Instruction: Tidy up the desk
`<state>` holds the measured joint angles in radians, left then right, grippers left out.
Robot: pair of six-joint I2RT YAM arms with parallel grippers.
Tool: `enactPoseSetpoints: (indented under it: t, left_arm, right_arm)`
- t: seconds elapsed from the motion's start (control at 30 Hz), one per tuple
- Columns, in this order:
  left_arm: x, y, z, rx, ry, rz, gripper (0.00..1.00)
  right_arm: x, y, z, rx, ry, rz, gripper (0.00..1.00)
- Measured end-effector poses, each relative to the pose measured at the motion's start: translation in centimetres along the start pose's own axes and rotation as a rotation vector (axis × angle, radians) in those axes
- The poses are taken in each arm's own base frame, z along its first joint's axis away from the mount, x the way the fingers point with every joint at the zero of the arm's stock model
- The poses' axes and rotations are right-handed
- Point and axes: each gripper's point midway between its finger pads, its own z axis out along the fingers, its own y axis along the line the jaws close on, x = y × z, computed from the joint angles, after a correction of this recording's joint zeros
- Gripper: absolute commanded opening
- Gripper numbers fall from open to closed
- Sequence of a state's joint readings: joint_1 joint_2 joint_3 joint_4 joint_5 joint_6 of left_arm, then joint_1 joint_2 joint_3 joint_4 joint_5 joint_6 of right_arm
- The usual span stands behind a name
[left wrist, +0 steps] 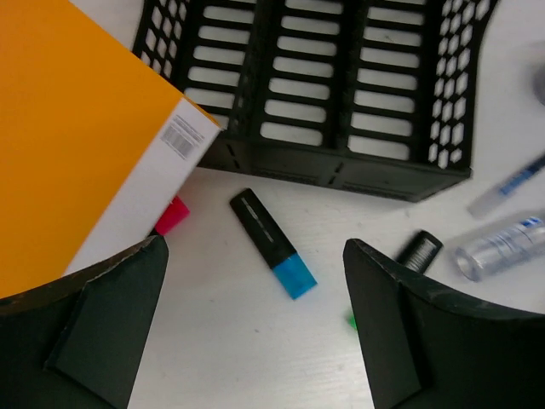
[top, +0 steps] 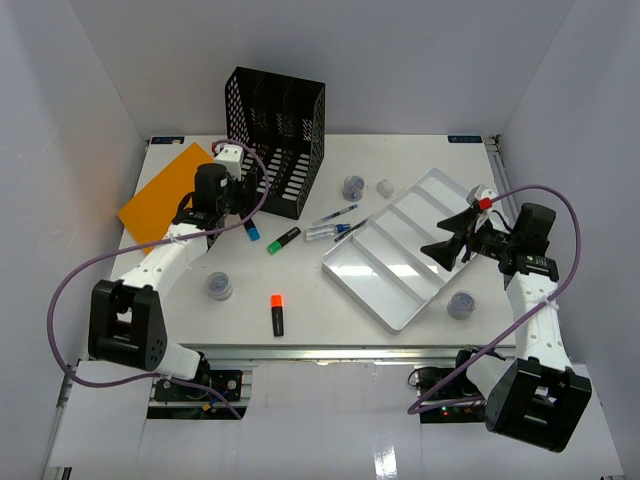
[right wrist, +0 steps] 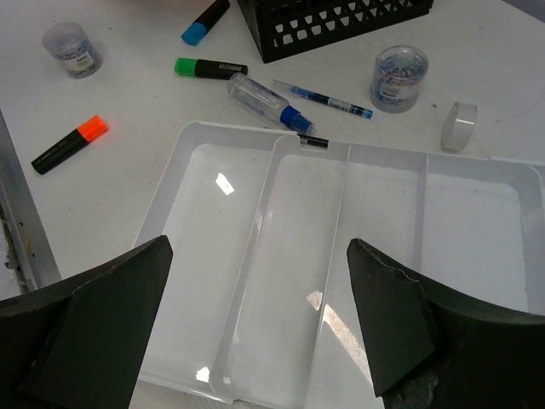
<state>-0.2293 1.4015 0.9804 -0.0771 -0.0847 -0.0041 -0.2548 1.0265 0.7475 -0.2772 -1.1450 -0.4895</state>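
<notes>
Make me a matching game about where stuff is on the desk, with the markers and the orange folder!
Things:
1. blue-capped marker
2. orange-capped marker
3. orange folder
4. tape roll

Places:
A. next to the clear jar, just past the white tray
B. near the front rail of the desk
C. just in front of the black rack
D. far-left side of the desk

Pairs: 1-C, 2-B, 3-D, 4-A
</notes>
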Motion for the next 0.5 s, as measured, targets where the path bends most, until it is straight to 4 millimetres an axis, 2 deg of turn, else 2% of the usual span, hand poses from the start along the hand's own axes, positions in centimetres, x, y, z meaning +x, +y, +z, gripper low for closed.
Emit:
enactPoseSetpoints:
  t: [0.2, 0.4, 0.5]
  left_arm:
    - [0.1, 2.2, 2.5, -0.141, 0.04, 0.111, 0.85]
    - [2.7, 3.1, 4.5, -0.244, 0.109, 0.267, 0.84]
    - [3.5, 3.6, 4.4, -0.285, 0.112, 0.325, 0.85]
  right_arm:
    - [-0.6, 0.7, -0.1, -0.028, -0.025, -0.035, 0.9]
    - [-0.6, 0.9, 0.0, -0.036, -0.028, -0.037, 0.9]
    - [-0.6, 0.9, 0.0, -0.039, -0.03, -0.036, 0.9]
